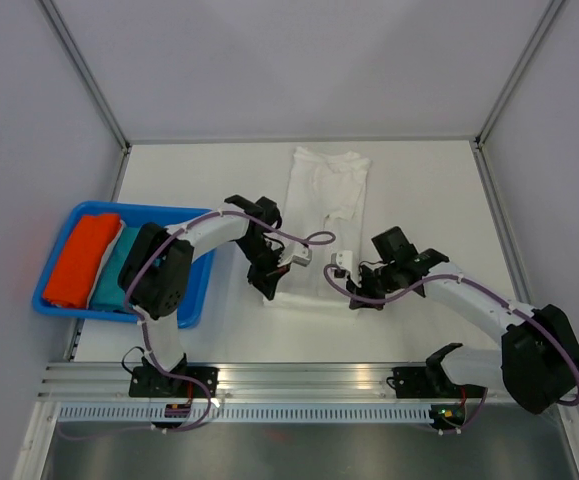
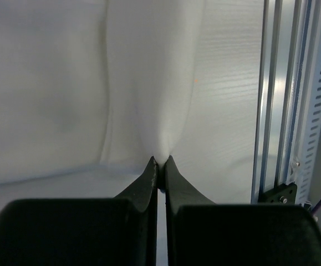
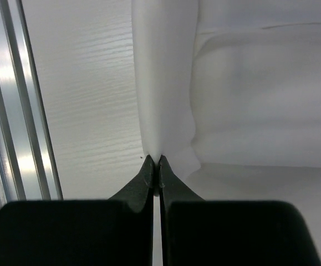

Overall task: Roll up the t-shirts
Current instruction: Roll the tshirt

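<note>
Left gripper [image 2: 159, 164] and right gripper [image 3: 154, 162] are both pinched tight on the shirt [image 1: 327, 185] near hem. You've probably got matched grips for a straight roll. It lies mid-table [image 1: 429, 200].

Bright, even, diffuse light; faint soft shadows; soft focus in wrist-view foregrounds.

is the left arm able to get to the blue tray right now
Probably yes: the blue tray lies right beside the left arm, with nothing between them. But the left gripper is shut on the white t-shirt, so it would first have to let go.
</note>
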Motion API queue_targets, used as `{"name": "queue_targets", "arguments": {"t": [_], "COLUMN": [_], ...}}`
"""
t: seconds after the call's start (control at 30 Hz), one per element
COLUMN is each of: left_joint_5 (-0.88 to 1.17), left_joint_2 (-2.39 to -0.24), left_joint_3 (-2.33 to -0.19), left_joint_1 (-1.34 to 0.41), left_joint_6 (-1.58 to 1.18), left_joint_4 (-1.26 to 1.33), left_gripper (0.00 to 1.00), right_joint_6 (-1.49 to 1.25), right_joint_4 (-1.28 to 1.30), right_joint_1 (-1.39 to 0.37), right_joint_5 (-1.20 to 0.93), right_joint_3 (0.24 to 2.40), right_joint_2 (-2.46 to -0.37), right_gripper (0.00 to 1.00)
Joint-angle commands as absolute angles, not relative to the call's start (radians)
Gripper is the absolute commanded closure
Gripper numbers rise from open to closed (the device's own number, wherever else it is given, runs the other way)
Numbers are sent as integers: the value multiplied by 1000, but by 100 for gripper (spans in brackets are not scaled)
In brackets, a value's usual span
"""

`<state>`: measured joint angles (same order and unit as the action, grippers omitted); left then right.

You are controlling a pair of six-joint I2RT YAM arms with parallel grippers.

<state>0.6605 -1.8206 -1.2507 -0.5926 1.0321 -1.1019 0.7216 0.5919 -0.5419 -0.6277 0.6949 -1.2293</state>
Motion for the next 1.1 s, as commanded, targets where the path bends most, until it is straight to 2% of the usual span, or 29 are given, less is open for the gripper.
{"name": "queue_targets", "arguments": {"t": [0.0, 0.37, 0.43, 0.53, 0.6, 0.7, 0.73, 0.87, 0.97, 1.07], "left_joint_5": [745, 704, 698, 693, 693, 696, 696, 680, 681, 675], "left_joint_2": [-1925, -2006, -2009, -2016, -2017, -2020, -2020, -2003, -1996, -2000], "left_joint_3": [-1377, -1439, -1431, -1424, -1430, -1442, -1445, -1450, -1445, -1445], "left_joint_1": [-525, -483, -482, -480, -476, -469, -469, -459, -456, -456], "left_joint_6": [1037, 928, 923, 907, 882, 855, 851, 753, 736, 723], "left_joint_4": [-1221, -1126, -1124, -1114, -1101, -1089, -1086, -1019, -997, -988], "left_gripper": [98, 98, 98, 97, 96, 87, 81, 81, 80, 80], "right_joint_6": [703, 540, 512, 436, 401, 330, 310, 232, 178, 93], "right_joint_4": [575, 358, 325, 285, 291, 305, 319, 397, 390, 318], "right_joint_1": [-459, -373, -367, -364, -359, -312, -304, -301, -301, -304], "right_joint_5": [-719, -729, -680, -625, -603, -607, -604, -566, -595, -711], "right_joint_3": [722, 733, 729, 744, 782, 814, 821, 877, 830, 737], "right_joint_2": [-1264, -1448, -1450, -1459, -1470, -1435, -1421, -1364, -1300, -1237], "right_gripper": [100, 99, 94, 72, 68, 64, 64, 67, 74, 84]}}
